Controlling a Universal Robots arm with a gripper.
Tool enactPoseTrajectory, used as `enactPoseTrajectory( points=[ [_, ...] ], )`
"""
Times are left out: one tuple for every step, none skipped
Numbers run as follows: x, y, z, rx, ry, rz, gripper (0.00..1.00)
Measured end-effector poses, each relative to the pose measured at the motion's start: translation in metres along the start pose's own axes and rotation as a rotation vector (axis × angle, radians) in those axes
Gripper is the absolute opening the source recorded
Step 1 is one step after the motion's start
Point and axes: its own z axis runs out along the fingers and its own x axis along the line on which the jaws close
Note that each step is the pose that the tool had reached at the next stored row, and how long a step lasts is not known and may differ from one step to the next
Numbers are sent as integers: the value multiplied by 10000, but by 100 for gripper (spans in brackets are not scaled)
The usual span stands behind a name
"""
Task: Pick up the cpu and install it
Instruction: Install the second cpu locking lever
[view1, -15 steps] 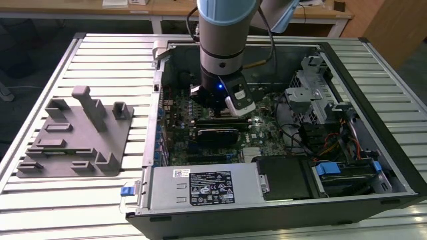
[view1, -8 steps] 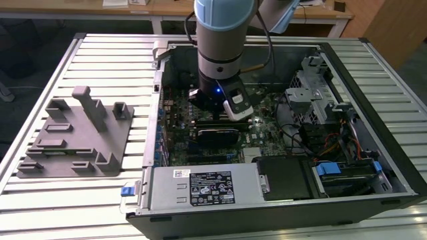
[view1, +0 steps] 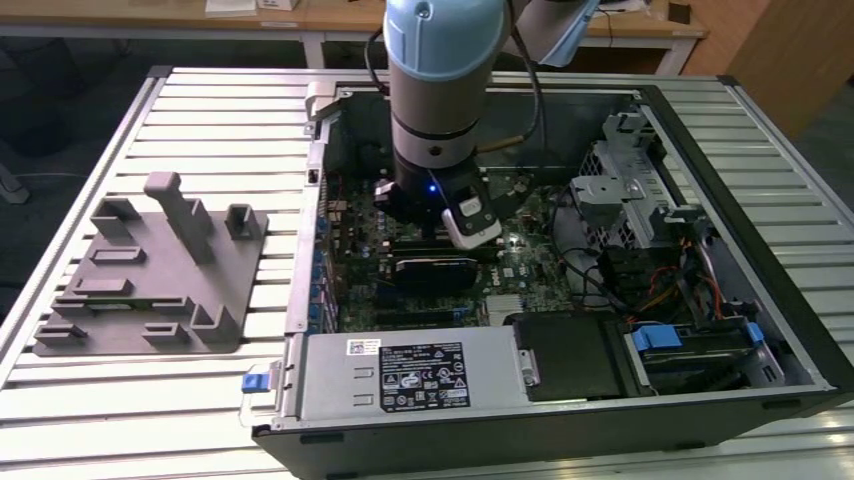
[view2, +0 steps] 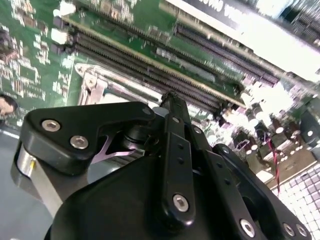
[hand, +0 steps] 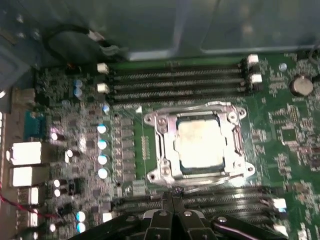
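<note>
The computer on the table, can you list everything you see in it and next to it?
Computer case: one, black, open, on the slatted table.
Table: one, silvery slats.
Circuit board: one, green, inside the case.
Chip: one, silvery, sitting in the metal socket frame.
Memory slots: several long black rows on both sides of the socket.
Power box: one, grey with a black label, at the case's front.
Plastic stand: one, grey, on the table at the exterior view's left.
Robot arm: one, grey and blue, reaching into the case.
Jaws: black, beside the socket.

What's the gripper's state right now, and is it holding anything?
Gripper: shut, fingers together, holding nothing visible, above the motherboard. The cpu sits in the socket frame.
</note>
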Motion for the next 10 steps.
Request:
enactPoseTrajectory(
  points=[
    [6, -6, 2, -49, 5, -4, 11],
    [9, -12, 6, -58, 5, -6, 11],
    [12, -18, 13, -66, 7, -7, 11],
    [16, -24, 20, -79, 9, -8, 11],
    [19, -31, 28, -93, 10, -9, 11],
    [22, -38, 36, -109, 11, -9, 11],
    [25, -44, 46, -134, 13, -9, 11],
    [29, -50, 55, -163, 16, -9, 11],
    [32, -55, 66, -204, 20, -9, 11],
    [36, -59, 75, -251, 24, -8, 11]
  ],
)
